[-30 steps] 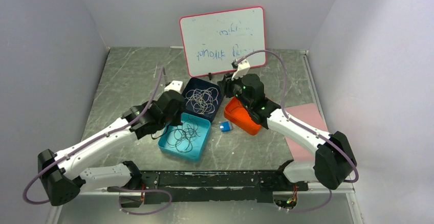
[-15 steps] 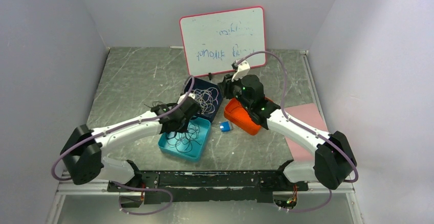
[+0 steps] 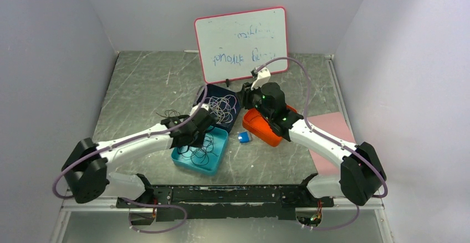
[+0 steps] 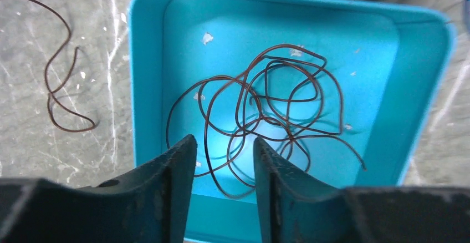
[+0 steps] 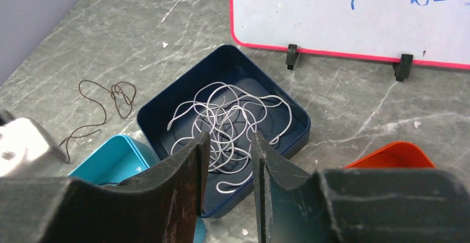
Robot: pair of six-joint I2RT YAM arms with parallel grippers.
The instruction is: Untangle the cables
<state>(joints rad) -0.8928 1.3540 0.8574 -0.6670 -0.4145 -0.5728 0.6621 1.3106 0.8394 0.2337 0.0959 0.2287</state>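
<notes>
A tangle of dark brown cables (image 4: pixel 266 107) lies in the teal tray (image 4: pixel 147 76). My left gripper (image 4: pixel 224 150) hangs just above it, open, with nothing pinched between the fingers. One loose brown cable (image 4: pixel 58 82) lies on the table left of that tray, the same cable (image 3: pixel 169 114) showing in the top view. Whitish cables (image 5: pixel 230 115) are coiled in the dark blue tray (image 5: pixel 166 101). My right gripper (image 5: pixel 228 143) hovers open at that tray's near right side, holding nothing. From above, the left gripper (image 3: pixel 195 138) is over the teal tray (image 3: pixel 191 167) and the right gripper (image 3: pixel 245 96) is beside the blue tray (image 3: pixel 213 91).
An orange tray (image 3: pixel 260 127) sits under the right arm, with a small blue block (image 3: pixel 244 137) beside it. A whiteboard (image 3: pixel 241 43) stands at the back on two clips. A pink sheet (image 3: pixel 332 126) lies at the right. Grey walls close in both sides.
The left arm came down over the teal tray and its jaws, shut before, now stand open. The right arm has barely moved.
</notes>
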